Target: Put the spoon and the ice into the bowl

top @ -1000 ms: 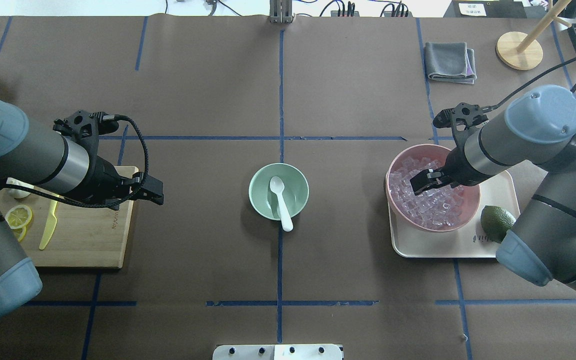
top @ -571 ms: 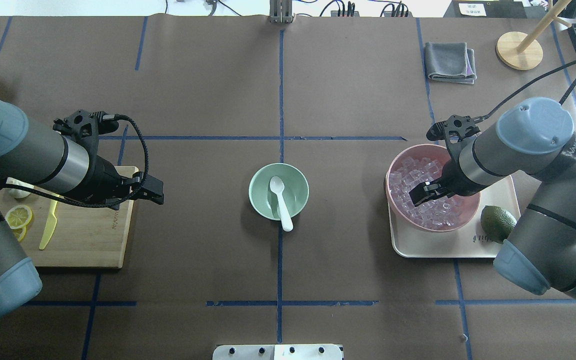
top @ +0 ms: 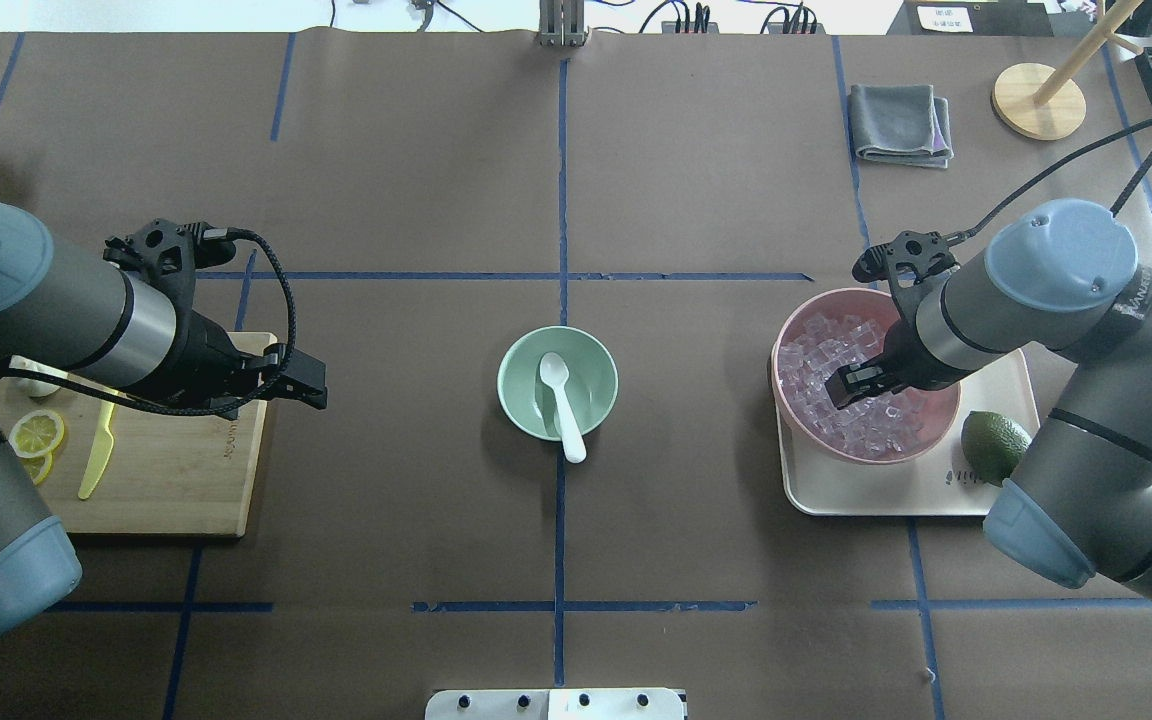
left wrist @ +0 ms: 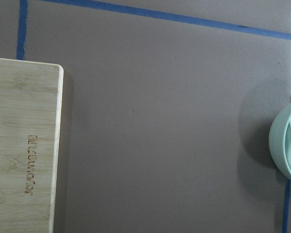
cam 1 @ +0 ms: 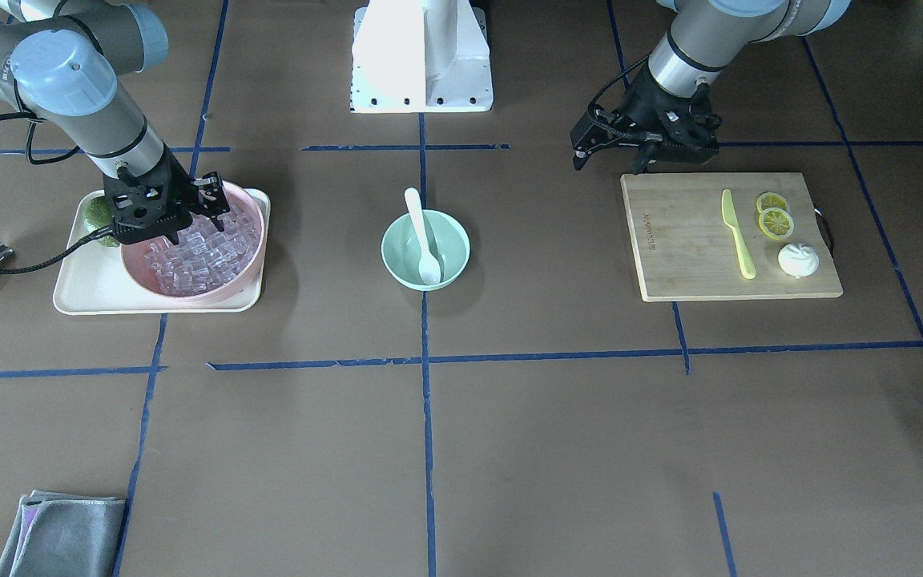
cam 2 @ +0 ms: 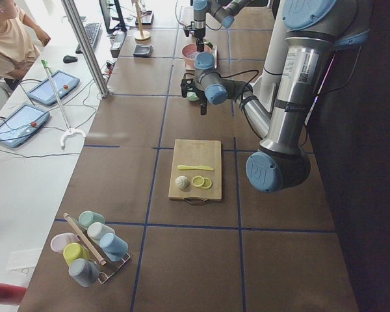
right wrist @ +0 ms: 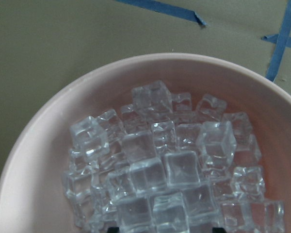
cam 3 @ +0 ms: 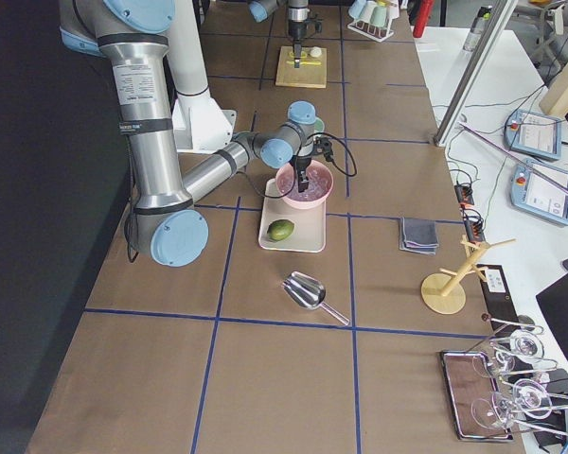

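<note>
The white spoon (top: pixel 563 400) lies in the mint-green bowl (top: pixel 511 385) at the table's middle, scoop inside and handle over the near rim; both show in the front view, spoon (cam 1: pixel 423 232) and bowl (cam 1: pixel 397 256). Clear ice cubes (top: pixel 816 350) fill the pink bowl (top: pixel 876 458). My right gripper (top: pixel 846 385) is open and reaches down into the ice; its wrist view shows the cubes (right wrist: pixel 179 165) close below, with a fingertip at each side of the bottom edge. My left gripper (top: pixel 314 388) looks open and empty, hovering beside the cutting board, left of the green bowl.
The pink bowl stands on a cream tray (top: pixel 886 495) with a lime (top: pixel 994 445). The cutting board (top: pixel 176 480) holds a yellow-green knife (top: pixel 96 455), lemon slices (top: pixel 36 432) and a white lump (cam 1: pixel 796 260). A grey cloth (top: pixel 901 122) and wooden stand (top: pixel 1036 100) sit far right.
My right gripper has shifted a little toward the near side of the pink bowl and lower over the ice. The left arm, spoon and green bowl have not moved.
</note>
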Controlling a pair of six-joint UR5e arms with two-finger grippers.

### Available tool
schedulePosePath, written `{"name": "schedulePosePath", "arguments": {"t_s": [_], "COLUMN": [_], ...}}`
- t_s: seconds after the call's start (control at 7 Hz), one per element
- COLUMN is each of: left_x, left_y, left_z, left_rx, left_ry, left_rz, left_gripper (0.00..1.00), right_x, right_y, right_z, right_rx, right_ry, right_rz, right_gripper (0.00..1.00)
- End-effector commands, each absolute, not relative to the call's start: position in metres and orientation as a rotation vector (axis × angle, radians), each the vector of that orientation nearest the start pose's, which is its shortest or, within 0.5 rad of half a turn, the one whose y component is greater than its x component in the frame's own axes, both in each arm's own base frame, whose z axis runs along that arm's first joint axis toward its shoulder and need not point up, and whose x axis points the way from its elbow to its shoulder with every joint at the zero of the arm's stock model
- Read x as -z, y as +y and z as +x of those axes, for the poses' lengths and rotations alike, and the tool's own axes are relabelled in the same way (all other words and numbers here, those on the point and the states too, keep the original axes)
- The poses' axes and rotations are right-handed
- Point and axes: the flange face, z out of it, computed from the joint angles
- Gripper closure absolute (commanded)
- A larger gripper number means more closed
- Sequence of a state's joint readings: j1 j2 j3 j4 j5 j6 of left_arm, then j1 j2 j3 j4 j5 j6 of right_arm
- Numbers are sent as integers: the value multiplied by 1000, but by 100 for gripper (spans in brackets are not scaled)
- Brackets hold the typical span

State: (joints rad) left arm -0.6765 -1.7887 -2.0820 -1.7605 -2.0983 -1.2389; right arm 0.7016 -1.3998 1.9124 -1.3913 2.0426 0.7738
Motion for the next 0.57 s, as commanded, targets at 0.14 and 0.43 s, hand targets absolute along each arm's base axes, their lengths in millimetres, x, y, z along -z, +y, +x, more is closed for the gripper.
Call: {"name": "schedulePosePath", "arguments": {"t_s": [0.14, 0.43], "left_x": [-286, -281], "left_y": [-385, -382], "left_z": [347, 343], "left_rx": [71, 70], "left_ry": [1025, 1035], "left_rz": [10, 15], "left_gripper": [0, 0], "right_x": [-394, -393], "right_y": [-424, -425], "right_z": [-359, -357], "right_rx": [255, 254], "right_ry": [-798, -802], "right_rz": [146, 148], "right_gripper": [62, 98]}}
